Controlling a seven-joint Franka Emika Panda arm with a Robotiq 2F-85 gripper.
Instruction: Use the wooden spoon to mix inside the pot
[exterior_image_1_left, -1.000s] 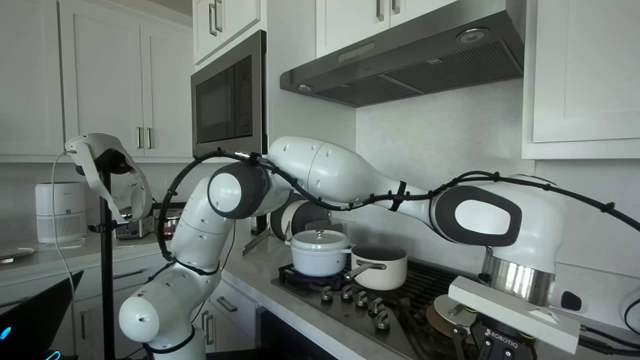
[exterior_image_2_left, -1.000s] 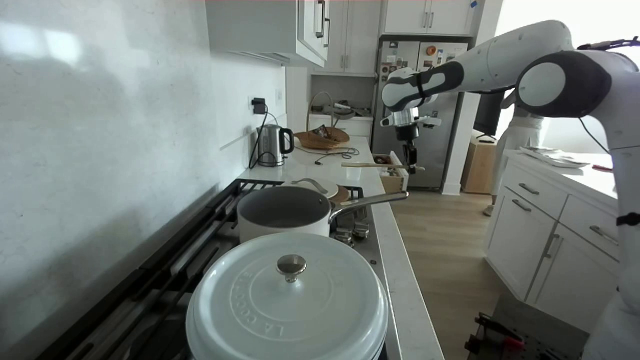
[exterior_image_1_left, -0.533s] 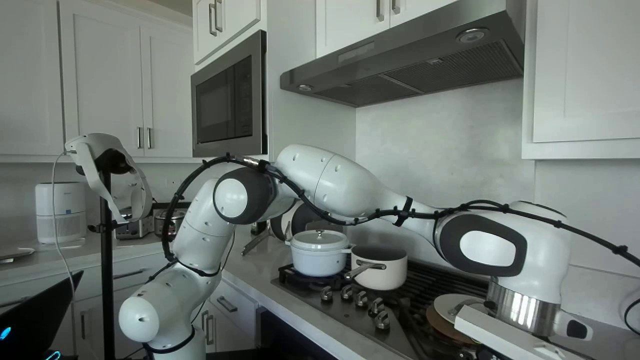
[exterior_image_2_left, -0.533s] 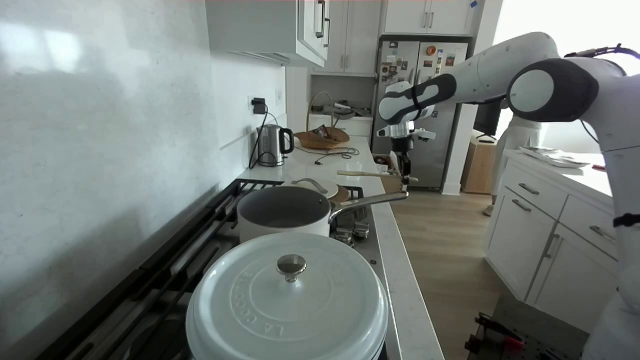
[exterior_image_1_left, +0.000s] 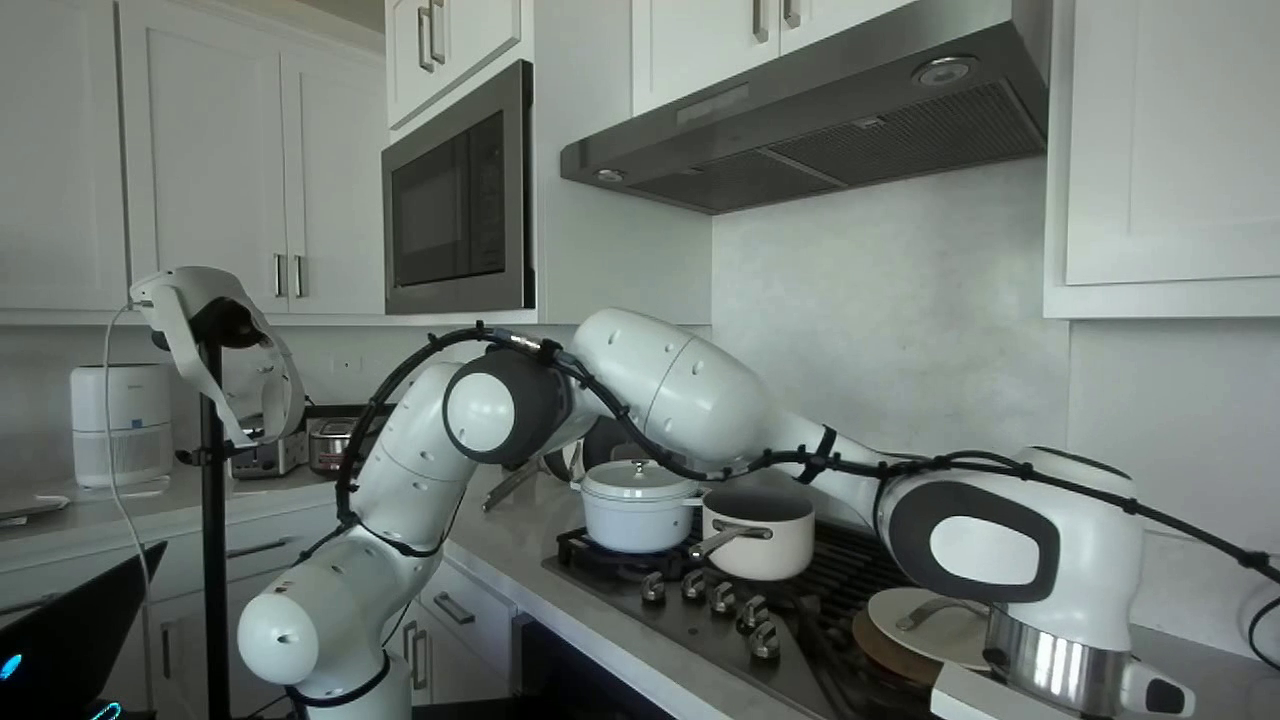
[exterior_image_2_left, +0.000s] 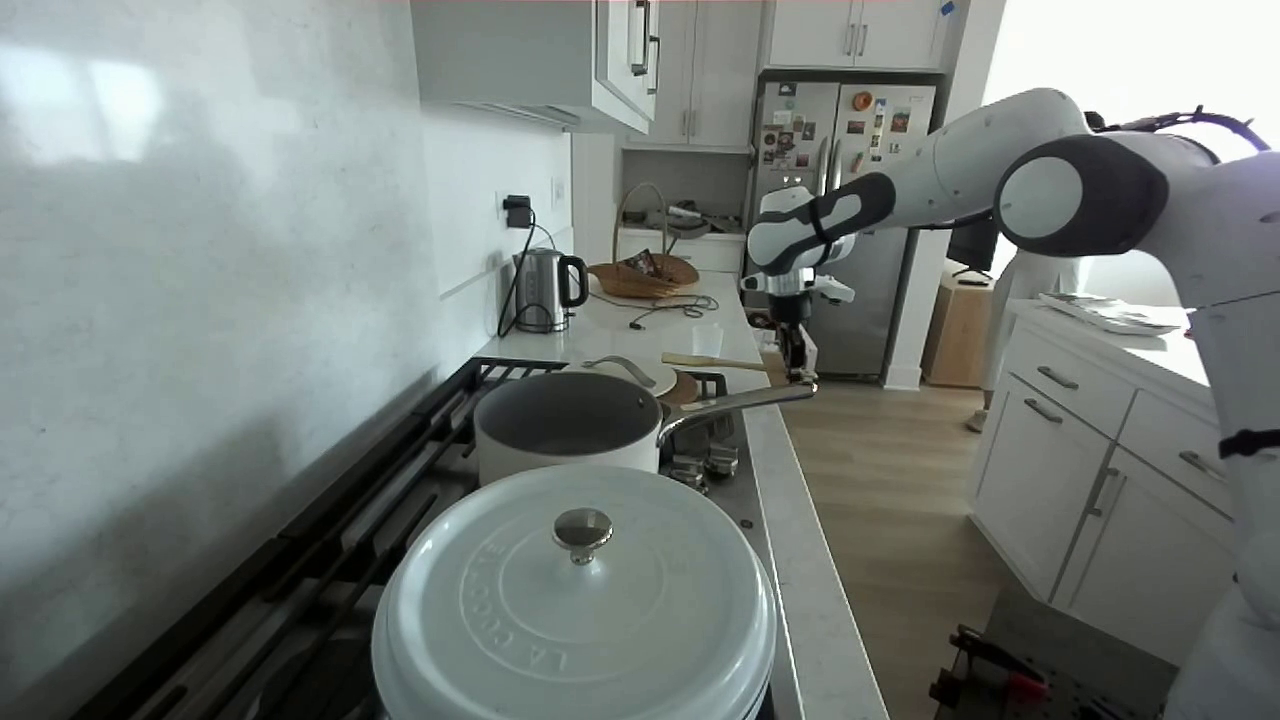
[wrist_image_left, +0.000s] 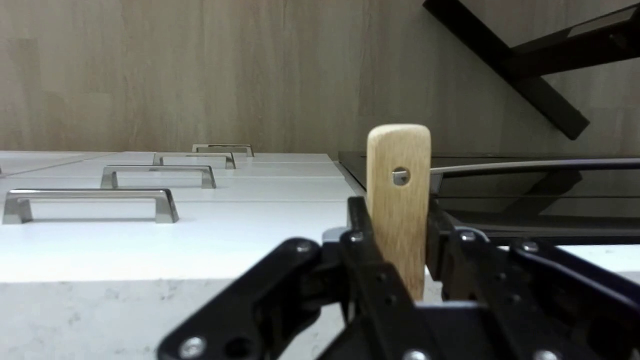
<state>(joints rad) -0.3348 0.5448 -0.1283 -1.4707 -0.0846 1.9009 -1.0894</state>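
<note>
Pinching the wooden spoon (wrist_image_left: 399, 200) by its pale, 1-holed handle, the gripper (wrist_image_left: 396, 217) fills the wrist view's lower right. In an exterior view, the spoon points left near center, beyond the open pot (exterior_image_2_left: 568, 418), which a lidded pot (exterior_image_2_left: 580, 610) partly hides.

In an exterior view I look from well beyond the front edge of the counter (exterior_image_1_left: 520, 550), slantwise along the stovetop (exterior_image_1_left: 690, 625). In an exterior view I face roughly the opposite way, close above the lidded pot (exterior_image_2_left: 575, 630) at the stovetop's far edge, toward the fridge (exterior_image_2_left: 868, 310); both exterior views share the saucepan (exterior_image_2_left: 570, 400). My wrist view hangs close over the gripper (wrist_image_left: 397, 215), facing past that front edge to the floor (wrist_image_left: 225, 75).
</note>
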